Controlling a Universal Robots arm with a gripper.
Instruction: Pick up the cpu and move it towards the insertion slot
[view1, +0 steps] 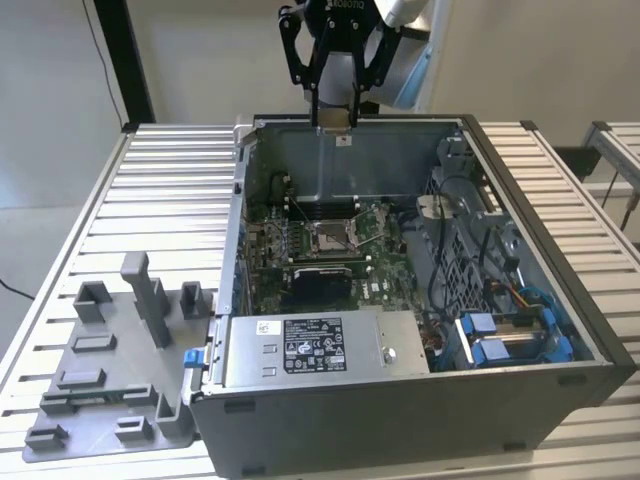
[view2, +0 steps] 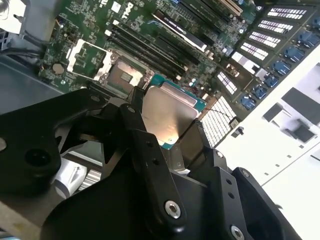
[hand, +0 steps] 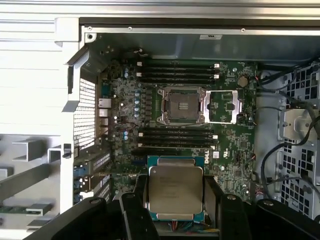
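- Exterior view: the computer case lies open on the slatted table, so the socket on the green board faces up and is open to reach from above. The hand hangs above the case's rear wall, well apart from the socket, with the chip between its fingers.
- Second wrist view: the hand is closed on the chip, gripped by opposite edges, its silvery face showing. The socket sits below, its retaining frame swung open beside it.
- First wrist view: the chip is held flat, apparently to match the socket, with memory slots between the two.
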